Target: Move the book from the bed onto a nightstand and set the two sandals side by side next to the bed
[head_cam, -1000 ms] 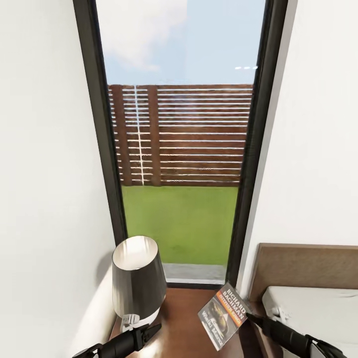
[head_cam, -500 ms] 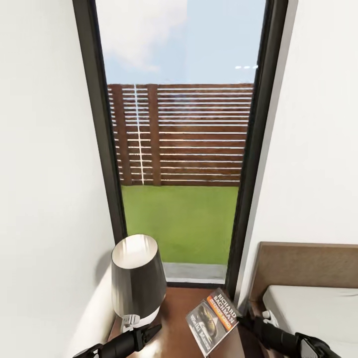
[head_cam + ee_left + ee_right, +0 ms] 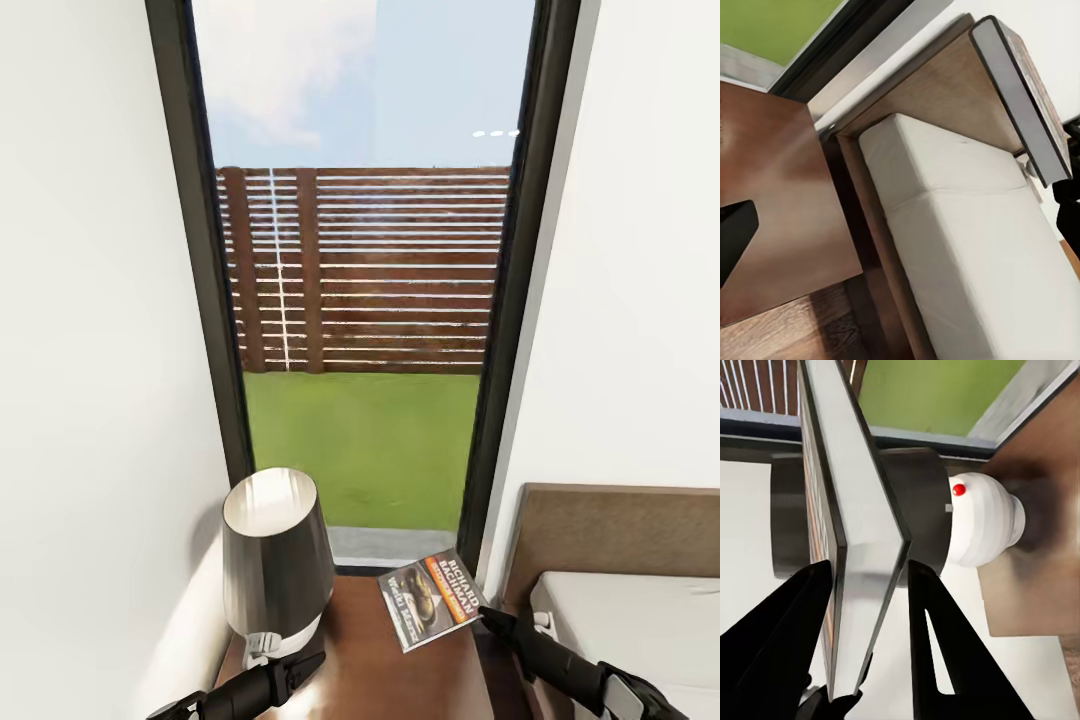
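Right pincer (image 3: 487, 620): reaches in from the bed side; its two black fingers (image 3: 937, 637) pinch the book by one corner.
Book (image 3: 433, 601): dark cover with an orange band and white lettering, held tilted above the far right part of the nightstand tabletop, cover facing up and toward the camera; whether it touches the wood I cannot tell. In the right wrist view its grey edge (image 3: 862, 532) sits between the fingers.
Nightstand (image 3: 400, 680): glossy brown tabletop, below the window, beside the bed frame.
Lamp (image 3: 276, 565): black shade, white round base (image 3: 982, 519), on the left of the nightstand, beside the book.
Left pincer (image 3: 305, 662): low over the front of the nightstand near the lamp base; its spread cannot be told.
Bed (image 3: 640, 620): brown headboard, pale mattress (image 3: 967, 247), right of the nightstand.
Window (image 3: 365, 300): black frame, lawn and slatted fence beyond.
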